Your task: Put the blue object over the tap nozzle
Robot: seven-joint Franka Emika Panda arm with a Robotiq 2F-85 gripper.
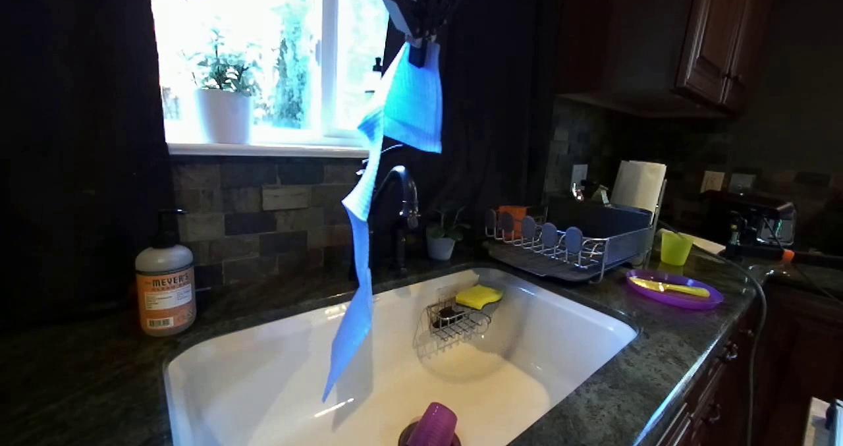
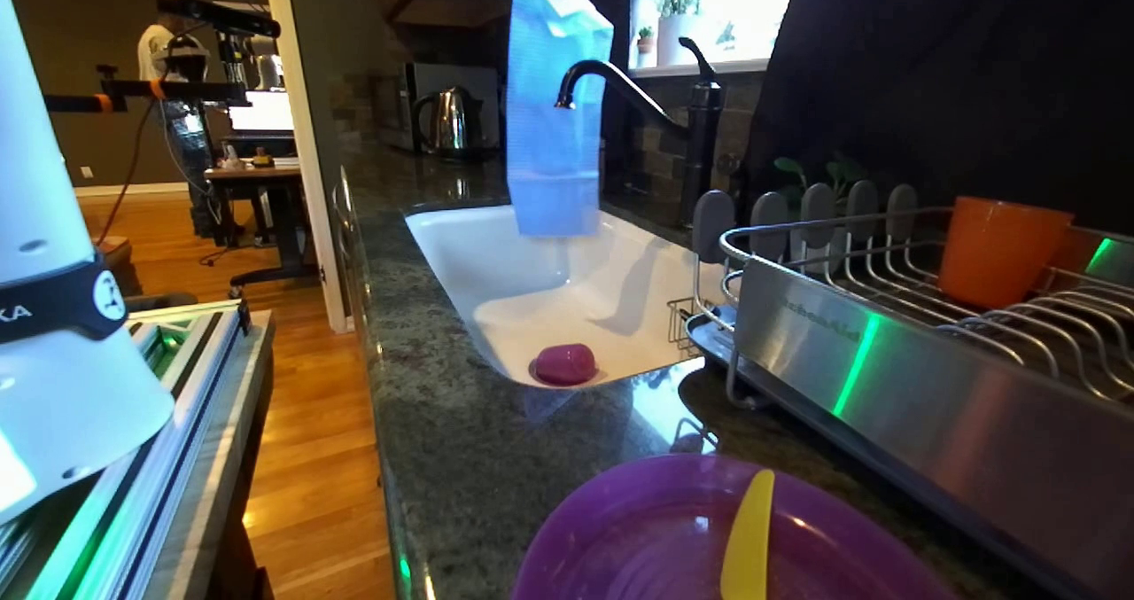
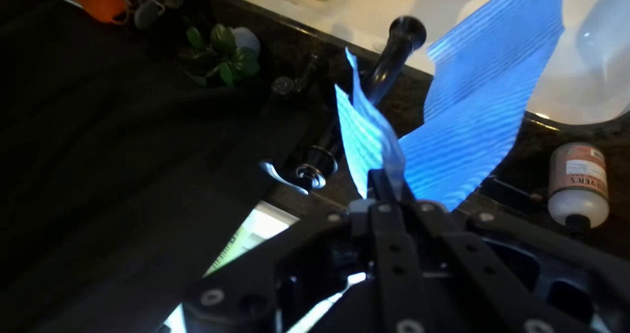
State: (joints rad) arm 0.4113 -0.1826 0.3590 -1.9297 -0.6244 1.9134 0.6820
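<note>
My gripper [image 1: 417, 55] has open air from the sink [image 1: 263, 360] to the front edge of the bench [image 2: 434, 432]; along the back edge the faucet [image 2: 702, 135] bars low passage, as do the potted plant [image 1: 440, 248] and dish rack [image 2: 930, 396].

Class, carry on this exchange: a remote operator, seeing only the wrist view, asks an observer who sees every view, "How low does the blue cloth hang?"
Observer: In both exterior views the blue cloth ends lower than the tip of the dark tap.
Operator: Does my picture miss anything in the sink?
Observer: Yes, a purple cup.
Operator: And on the counter?
Observer: It misses a purple plate with a yellow knife on it.
</note>
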